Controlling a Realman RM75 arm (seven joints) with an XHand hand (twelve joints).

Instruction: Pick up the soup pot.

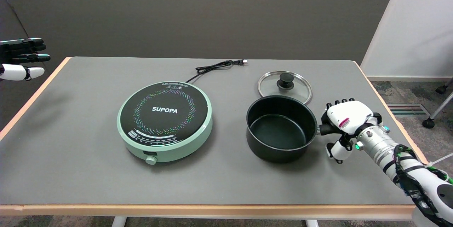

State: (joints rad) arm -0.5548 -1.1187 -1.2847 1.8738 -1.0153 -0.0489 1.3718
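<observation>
So, working across from the left: the green induction cooktop [165,121] sits left of centre on the grey table [70,170], its black power cord [216,67] trailing away to the far side, unplugged end lying loose. Right of it stands the soup pot [281,128], dark, empty, upright, its base flat on the table by the look of the shadow under it. Just behind the pot, the glass lid [285,85] lies flat, so nothing covers the pot. At the pot's right side I have my right hand [345,124] around, but not yet closed on, the short black handle that juts out there; the fingers curl over it from the far side and the thumb still stands open. I judge the reach done and the grasp not yet made. What is left is closing the hand and the lift itself.
</observation>
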